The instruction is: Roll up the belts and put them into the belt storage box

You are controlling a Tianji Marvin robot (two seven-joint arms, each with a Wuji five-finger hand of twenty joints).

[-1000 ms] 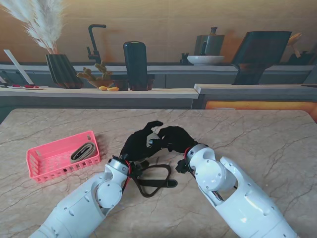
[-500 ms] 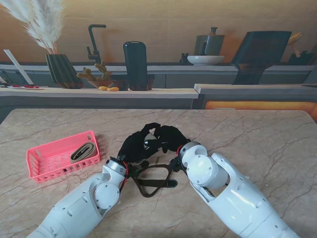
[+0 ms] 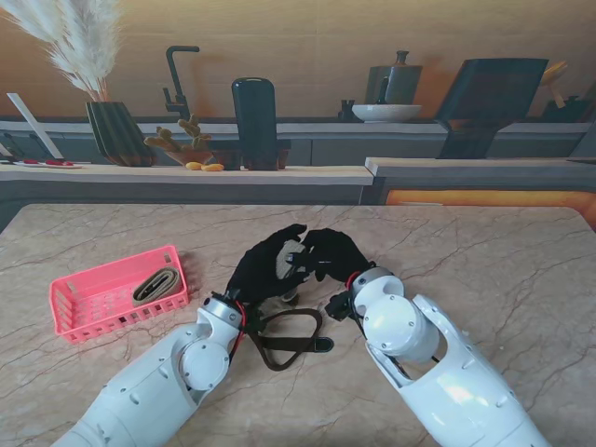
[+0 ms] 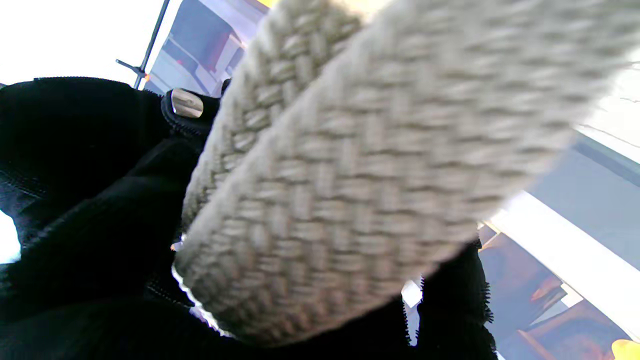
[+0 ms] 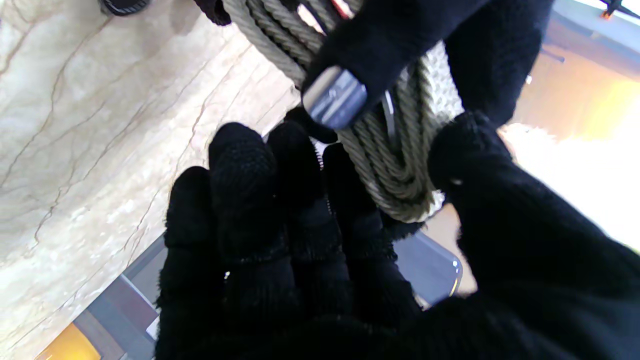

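Both hands shifted right, farther from me; left hand (image 3: 264,268) and right hand (image 3: 332,253) fingers clamp belt coil (image 5: 395,165).

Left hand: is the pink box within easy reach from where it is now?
Probably yes. The pink box sits on the robot's left, with bare table between it and the left hand. But that hand and the right hand are both gripping the belt coil.
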